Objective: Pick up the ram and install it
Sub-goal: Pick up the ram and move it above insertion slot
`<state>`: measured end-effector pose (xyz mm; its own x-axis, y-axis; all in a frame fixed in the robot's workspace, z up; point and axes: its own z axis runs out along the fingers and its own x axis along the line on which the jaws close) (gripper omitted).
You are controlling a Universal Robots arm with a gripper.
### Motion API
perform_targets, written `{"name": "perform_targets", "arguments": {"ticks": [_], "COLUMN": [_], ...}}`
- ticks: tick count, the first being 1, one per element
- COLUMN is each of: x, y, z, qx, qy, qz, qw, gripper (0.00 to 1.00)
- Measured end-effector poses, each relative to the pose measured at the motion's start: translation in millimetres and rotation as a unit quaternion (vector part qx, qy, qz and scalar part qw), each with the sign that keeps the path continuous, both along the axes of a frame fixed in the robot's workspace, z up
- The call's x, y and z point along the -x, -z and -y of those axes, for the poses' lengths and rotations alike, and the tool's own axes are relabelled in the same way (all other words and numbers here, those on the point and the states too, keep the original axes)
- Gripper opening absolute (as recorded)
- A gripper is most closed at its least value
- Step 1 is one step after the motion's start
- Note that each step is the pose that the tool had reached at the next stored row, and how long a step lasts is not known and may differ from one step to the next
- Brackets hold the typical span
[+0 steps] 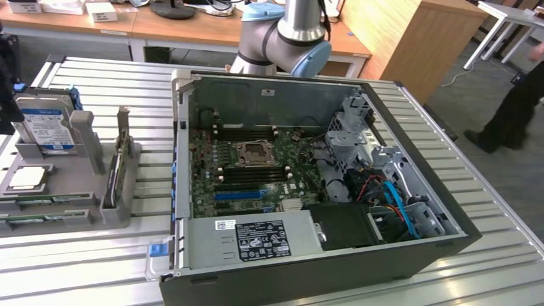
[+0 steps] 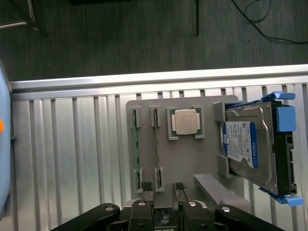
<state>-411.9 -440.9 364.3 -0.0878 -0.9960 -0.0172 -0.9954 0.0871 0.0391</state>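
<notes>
Hand [image 2: 162,204] above slatted metal table [image 2: 72,159], dark carpet [image 2: 144,38]

The arm [image 1: 302,19] is a smooth silver tube set into grey joint housings [image 1: 270,44] with round light-blue caps [image 1: 310,60], one at four o'clock of the joint. The gripper [image 2: 163,204] is black, its link bars [image 2: 86,219] pinned by silver round-headed screws [image 2: 139,204].

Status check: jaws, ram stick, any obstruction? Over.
Gripper jaws open, empty, over edge of grey plastic holder. Thin green ram stick on edge in holder slot, second stick alongside, neither gripped. Nothing blocking; silver blue-labelled hard drive stands clear.
</notes>
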Motion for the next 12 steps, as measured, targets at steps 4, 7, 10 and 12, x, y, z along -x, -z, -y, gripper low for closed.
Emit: {"name": "perform_targets", "arguments": {"ticks": [4, 7, 10, 12], "x": [0.0, 0.0, 0.0, 0.0], "y": [3.9, 8.1, 10.4, 11.7], "z": [0.0, 0.0, 0.0, 0.0], "qx": [0.0000, 0.0000, 0.0001, 0.0002], "qy": [0.000, 0.000, 0.000, 0.000], "qz": [0.0000, 0.0000, 0.0000, 0.0000], "qw": [1.0000, 1.0000, 1.0000, 1.0000], "gripper": [0.30, 0.30, 0.30, 0.30]}}
